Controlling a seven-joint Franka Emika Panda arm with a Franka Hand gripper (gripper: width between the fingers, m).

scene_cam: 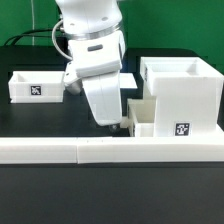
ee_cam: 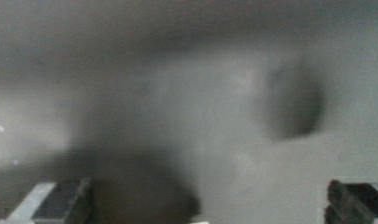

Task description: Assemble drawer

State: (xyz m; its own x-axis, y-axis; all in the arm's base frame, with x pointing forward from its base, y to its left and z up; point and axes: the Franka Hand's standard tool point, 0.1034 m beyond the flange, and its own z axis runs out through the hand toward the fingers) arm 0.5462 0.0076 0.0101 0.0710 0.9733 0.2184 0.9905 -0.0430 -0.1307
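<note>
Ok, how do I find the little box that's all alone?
Find the big white robot arm in the middle of the black table. The little box sits alone on the exterior view's left of it. It is low and open-topped, unlike the tall box on the other side.

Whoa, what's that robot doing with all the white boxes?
The robot is putting a drawer set together. Its gripper is down low, right beside a small drawer that sits against the big case on the exterior view's right. The fingers are spread wide apart, so it is holding nothing. A second drawer lies by itself on the exterior view's left, not yet fitted. The wrist view is too blurry to show more.
</note>
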